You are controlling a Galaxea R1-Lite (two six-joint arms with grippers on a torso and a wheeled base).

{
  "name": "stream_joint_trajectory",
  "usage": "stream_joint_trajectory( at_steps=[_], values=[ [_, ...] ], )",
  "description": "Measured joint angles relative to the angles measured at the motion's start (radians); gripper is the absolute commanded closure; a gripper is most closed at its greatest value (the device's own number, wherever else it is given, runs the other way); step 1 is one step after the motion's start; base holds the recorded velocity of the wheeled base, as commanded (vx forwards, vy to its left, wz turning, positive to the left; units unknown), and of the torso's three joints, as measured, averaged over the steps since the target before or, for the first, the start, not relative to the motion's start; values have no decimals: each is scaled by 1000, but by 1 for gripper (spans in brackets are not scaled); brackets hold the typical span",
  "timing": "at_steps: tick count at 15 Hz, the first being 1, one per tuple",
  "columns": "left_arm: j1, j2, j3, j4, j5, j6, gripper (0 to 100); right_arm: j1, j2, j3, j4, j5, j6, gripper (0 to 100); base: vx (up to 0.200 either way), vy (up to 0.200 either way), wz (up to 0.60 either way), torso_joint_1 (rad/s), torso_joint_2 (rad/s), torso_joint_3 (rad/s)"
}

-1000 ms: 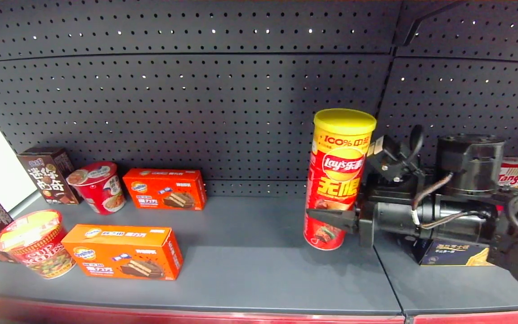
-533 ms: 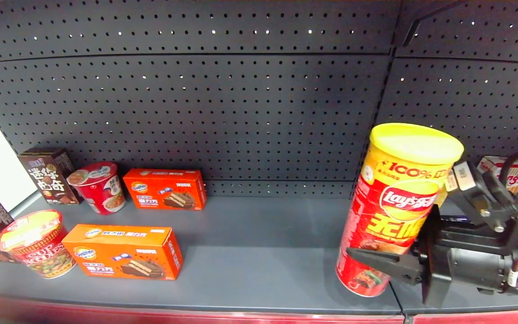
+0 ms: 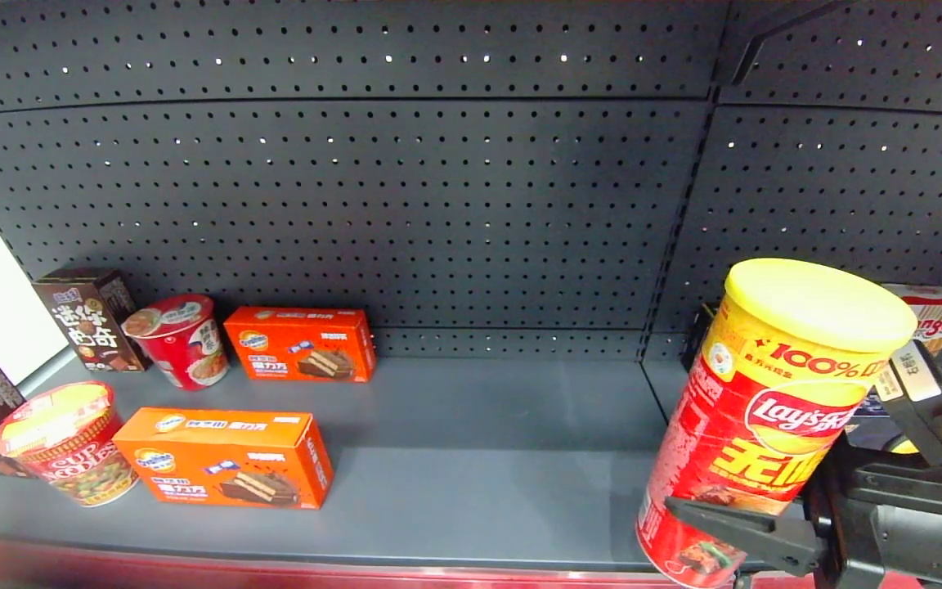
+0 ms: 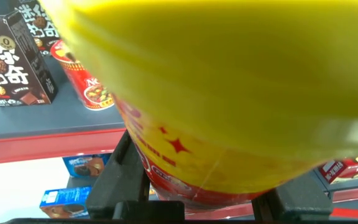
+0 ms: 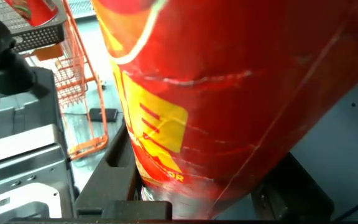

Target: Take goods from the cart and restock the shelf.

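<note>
A tall red chips can [image 3: 773, 417] with a yellow lid hangs tilted over the front right corner of the grey shelf [image 3: 479, 458]. My right gripper [image 3: 696, 523] is shut on its lower part; one black fingertip [image 3: 675, 507] shows in front of it. The right wrist view has the same red can [image 5: 229, 106] between that gripper's [image 5: 197, 199] fingers. In the left wrist view a second yellow-lidded red can [image 4: 229, 93] sits in my left gripper [image 4: 210, 199], which is shut on it, in front of the shelf's red edge [image 4: 48, 140].
On the shelf's left stand two orange wafer boxes [image 3: 226, 458], two cup noodles [image 3: 66, 442] and two brown boxes [image 3: 87, 315]. A white and red box [image 3: 933, 315] is at the back right. The orange wire cart [image 5: 86, 93] holds another can [image 5: 39, 12]. The shelf's middle is bare.
My right gripper has drawn the chips can back from the shelf's middle right to its front right corner, closer to the camera and more tilted. The shelf goods have not moved.
</note>
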Motion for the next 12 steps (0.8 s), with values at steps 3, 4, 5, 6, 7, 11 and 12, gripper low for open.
stream_joint_trajectory(
  at_steps=[3, 4, 5, 6, 7, 11, 12],
  values=[
    [1, 2, -6, 1, 0, 1, 100, -2, 57, 24, -109, -1, -2, 100, 0, 0, 0, 0, 0, 0],
    [2, 4, -9, 0, 1, 1, 100, -2, 86, 29, -152, -2, -2, 100, 0, 0, 0, 0, 0, 0],
    [2, 5, -10, 0, 1, 1, 100, -3, 116, 33, -196, -3, 0, 100, 0, 0, 0, 0, 0, 0],
    [2, 6, -10, 0, 1, 1, 100, -4, 146, 35, -222, -3, 1, 100, 0, 0, 0, 0, 0, 0],
    [2, 7, -9, 1, 1, 10, 100, -5, 167, 37, -227, -4, 1, 100, 0, 0, 0, 0, 0, 0],
    [0, 8, -1, 2, 0, 19, 100, -3, 230, 45, -231, -4, 1, 100, 0, 0, 0, 0, 0, 0],
    [0, 11, -1, 2, 0, 19, 100, -3, 240, 46, -230, -3, 1, 100, 0, 0, 0, 0, 0, 0]
  ],
)
